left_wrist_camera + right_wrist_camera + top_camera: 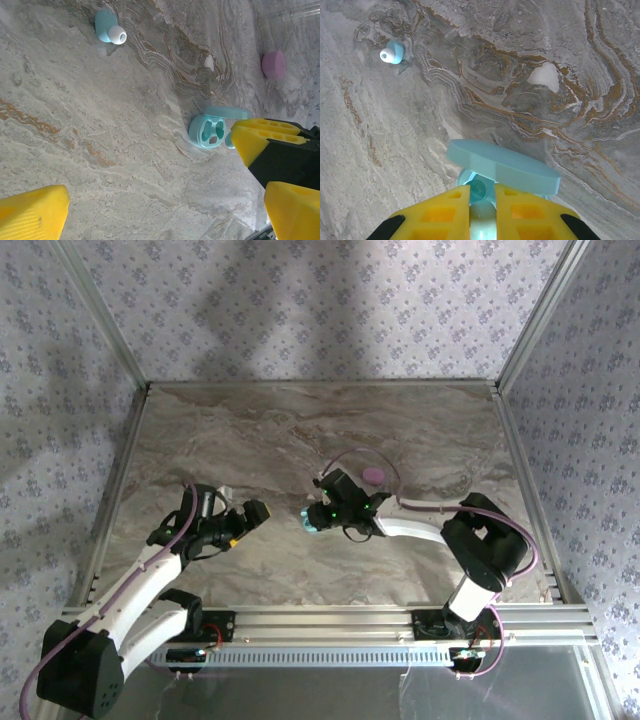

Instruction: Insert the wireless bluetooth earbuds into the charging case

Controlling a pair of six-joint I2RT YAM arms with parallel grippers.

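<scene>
The light blue charging case (pixel 470 180) stands open on the marble table, its lid (pixel 502 166) raised. My right gripper (pixel 482 195) is shut on a light blue earbud (pixel 483 220), held right at the case's opening. The top view shows this gripper (pixel 322 512) beside the case (pixel 312 524). A second blue earbud (pixel 109 27) with a white tip lies loose on the table, also seen from the right wrist (pixel 393 52). My left gripper (pixel 167 195) is open with nothing between its fingers, a short way left of the case (pixel 209 132); from above it (pixel 254 512) hovers over bare marble.
A closed pink oval case (pixel 374 475) lies behind the right gripper, also seen from the left wrist (pixel 273 64). The right gripper's yellow finger (pixel 262 134) sits next to the blue case. Aluminium frame posts and patterned walls border the table.
</scene>
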